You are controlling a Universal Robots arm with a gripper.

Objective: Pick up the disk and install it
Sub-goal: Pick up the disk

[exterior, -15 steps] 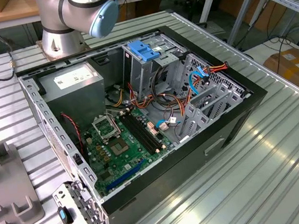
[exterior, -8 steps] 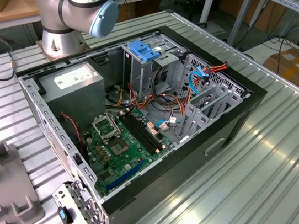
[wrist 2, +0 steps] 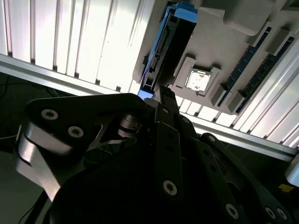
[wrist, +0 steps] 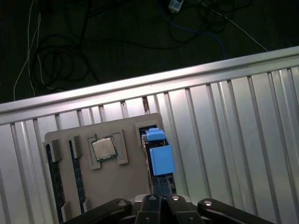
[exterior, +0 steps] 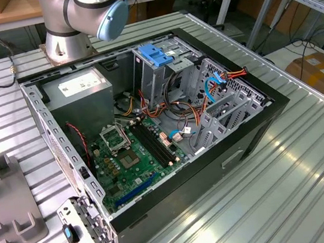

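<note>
The disk [wrist: 156, 156] stands on edge in a slot of a grey holder [wrist: 117, 182], dark along its side, with a blue piece on its upper end. In the second wrist view the disk [wrist 2: 169, 51] sits in the same slot of the holder [wrist 2: 219, 51]. My gripper [wrist: 161, 186] hangs above the disk and apart from it, its two black fingers pressed together with nothing between them. The gripper [wrist 2: 163, 93] tip points toward the disk's near end.
An open computer case [exterior: 255, 138] lies on the ribbed metal table [exterior: 305, 192], with a motherboard [exterior: 127, 153], a blue-handled drive cage [exterior: 155, 53] and a grey power-supply box [exterior: 79, 88]. The holder also carries a processor chip [wrist: 103, 148] and memory sticks [wrist: 55, 175]. Cables lie on the floor.
</note>
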